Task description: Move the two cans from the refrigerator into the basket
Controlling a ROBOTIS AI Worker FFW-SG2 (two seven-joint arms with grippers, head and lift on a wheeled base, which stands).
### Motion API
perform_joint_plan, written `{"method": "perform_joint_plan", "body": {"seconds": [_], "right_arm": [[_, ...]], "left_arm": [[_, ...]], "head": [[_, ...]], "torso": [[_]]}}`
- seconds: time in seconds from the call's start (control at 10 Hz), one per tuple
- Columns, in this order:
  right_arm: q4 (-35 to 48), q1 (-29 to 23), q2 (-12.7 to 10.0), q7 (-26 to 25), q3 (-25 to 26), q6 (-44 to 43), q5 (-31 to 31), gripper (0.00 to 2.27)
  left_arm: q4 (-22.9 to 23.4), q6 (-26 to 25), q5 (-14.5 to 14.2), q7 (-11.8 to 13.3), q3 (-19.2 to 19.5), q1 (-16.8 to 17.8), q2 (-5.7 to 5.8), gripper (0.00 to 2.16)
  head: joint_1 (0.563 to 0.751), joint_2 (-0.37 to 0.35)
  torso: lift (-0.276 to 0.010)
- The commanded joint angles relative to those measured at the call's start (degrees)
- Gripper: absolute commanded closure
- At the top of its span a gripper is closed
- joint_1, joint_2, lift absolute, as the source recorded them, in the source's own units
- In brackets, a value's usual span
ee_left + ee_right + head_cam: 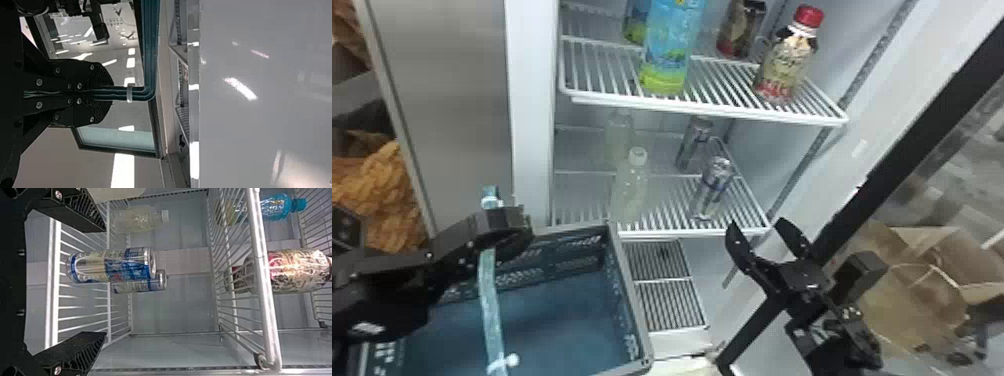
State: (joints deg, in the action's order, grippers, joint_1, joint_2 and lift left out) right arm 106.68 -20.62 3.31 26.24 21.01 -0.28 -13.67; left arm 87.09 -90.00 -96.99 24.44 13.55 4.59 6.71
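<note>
Your next job is the front can (pixel 712 187), upright near the front edge of the lower shelf (pixel 692 233); the rear can (pixel 694 142) stands just behind it. Your right tool (pixel 757 224) is in front of that shelf, its two fingers spread wide with nothing between them. In the right wrist view the front can sits nearer the finger on the pale bottle's side, so you should ease the tool a little toward the robot's left to centre it before going in.

Advance level and straight, below the upper shelf (pixel 707 110), and let both fingers pass the can's sides before closing. Stop short of nudging the rear can, and give the pale bottle (pixel 631 190) room. Squeeze just enough to hold; a thin can may dent. Lift it slightly clear of the wires, then draw it out before swinging left.

Your left tool (pixel 112 93) is pressed together on the handle (pixel 491 300) of the basket (pixel 631 295). Keep that grip steady, and lower the can beside the handle, since the band crosses the opening.
</note>
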Motion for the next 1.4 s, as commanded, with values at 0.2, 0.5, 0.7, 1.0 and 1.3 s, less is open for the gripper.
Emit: {"method": "perform_joint_plan", "body": {"seconds": [0.2,0.5,0.7,1.0,1.3], "right_arm": [[-5.78,5.15,1.18,-0.57,-2.84,0.00,0.30,0.09],[-10.70,9.79,1.70,-0.92,-5.13,0.00,1.56,0.09],[-12.81,11.62,1.70,-2.24,-5.47,0.00,2.59,0.09],[-18.29,15.84,2.06,-2.68,-6.61,0.14,2.93,0.10],[-21.53,20.20,2.67,-3.03,-9.35,1.27,2.93,0.10]], "left_arm": [[0.03,-0.03,-0.25,-0.18,-0.52,0.05,0.14,1.20],[-0.11,-0.03,-0.36,-0.36,-0.86,-0.09,0.23,1.20],[-0.11,-0.03,-0.48,-0.36,-0.86,-0.23,0.23,1.20],[-0.11,-0.03,-0.59,-0.36,-0.86,-0.51,0.23,1.20],[-0.11,-0.03,-0.59,-0.36,-0.86,-0.51,0.23,1.20]], "head": [[0.695,-0.350],[0.695,-0.338],[0.695,-0.327],[0.695,-0.318],[0.695,-0.298]], "torso": [[-0.218],[-0.218],[-0.218],[-0.218],[-0.218]]}}
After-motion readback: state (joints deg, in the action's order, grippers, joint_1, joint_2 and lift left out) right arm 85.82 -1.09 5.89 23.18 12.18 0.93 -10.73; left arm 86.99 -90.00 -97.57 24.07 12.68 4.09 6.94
